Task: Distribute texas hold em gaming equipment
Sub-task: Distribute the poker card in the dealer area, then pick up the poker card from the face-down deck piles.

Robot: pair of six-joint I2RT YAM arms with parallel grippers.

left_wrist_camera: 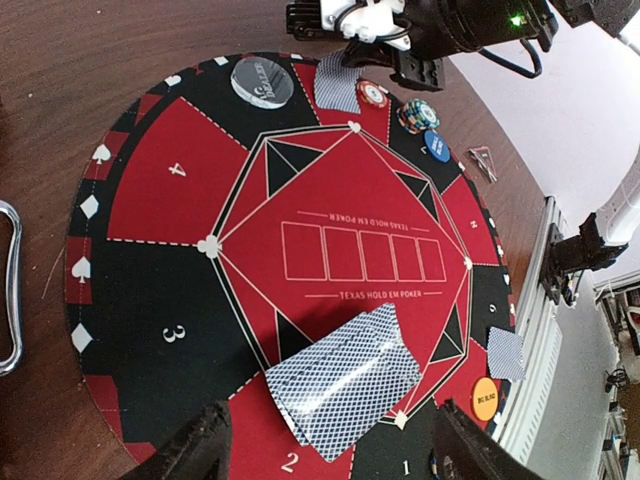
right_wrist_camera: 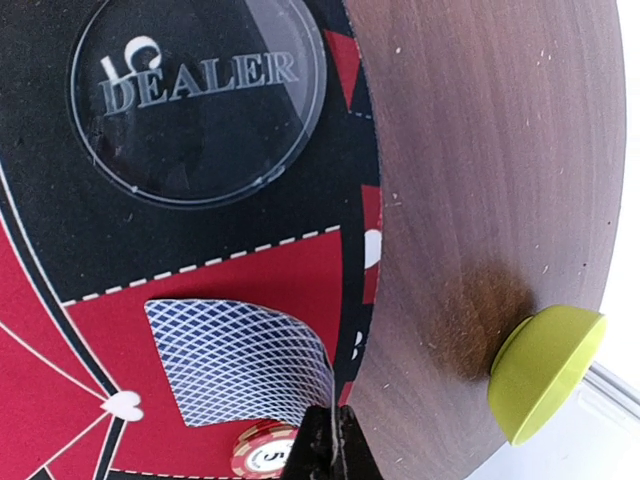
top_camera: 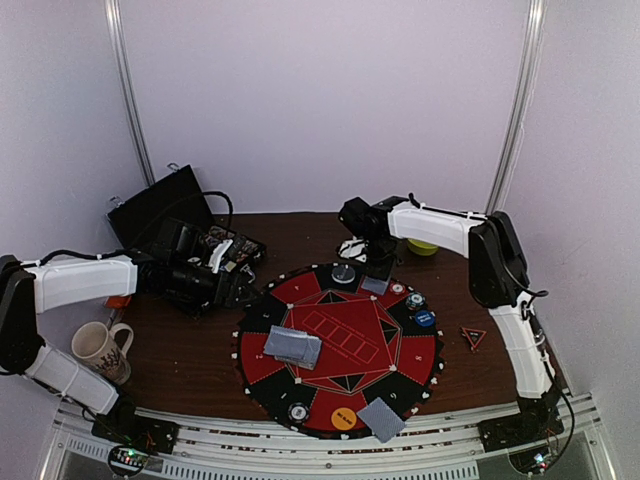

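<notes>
My right gripper (right_wrist_camera: 331,440) is shut on the corner of a grey-blue-backed card (right_wrist_camera: 240,360), which bends up off the red-and-black mat beside a red striped chip (right_wrist_camera: 262,452) and below the clear dealer button (right_wrist_camera: 195,95). In the top view this gripper (top_camera: 378,268) is at the mat's far edge. My left gripper (left_wrist_camera: 330,462) is open and empty, low over the mat's left side, with a fanned card stack (left_wrist_camera: 345,385) just ahead of its fingers (left_wrist_camera: 200,450). More chips (left_wrist_camera: 418,115), a blue disc (left_wrist_camera: 436,146), an orange disc (left_wrist_camera: 485,399) and another card (left_wrist_camera: 505,353) lie on the mat.
The lime-green bowl (top_camera: 423,246) stands behind the right gripper, off the mat (top_camera: 262,365). An open black case (top_camera: 180,235) sits at the back left, a mug (top_camera: 100,350) at the near left. A small red triangle (top_camera: 473,337) lies right of the mat.
</notes>
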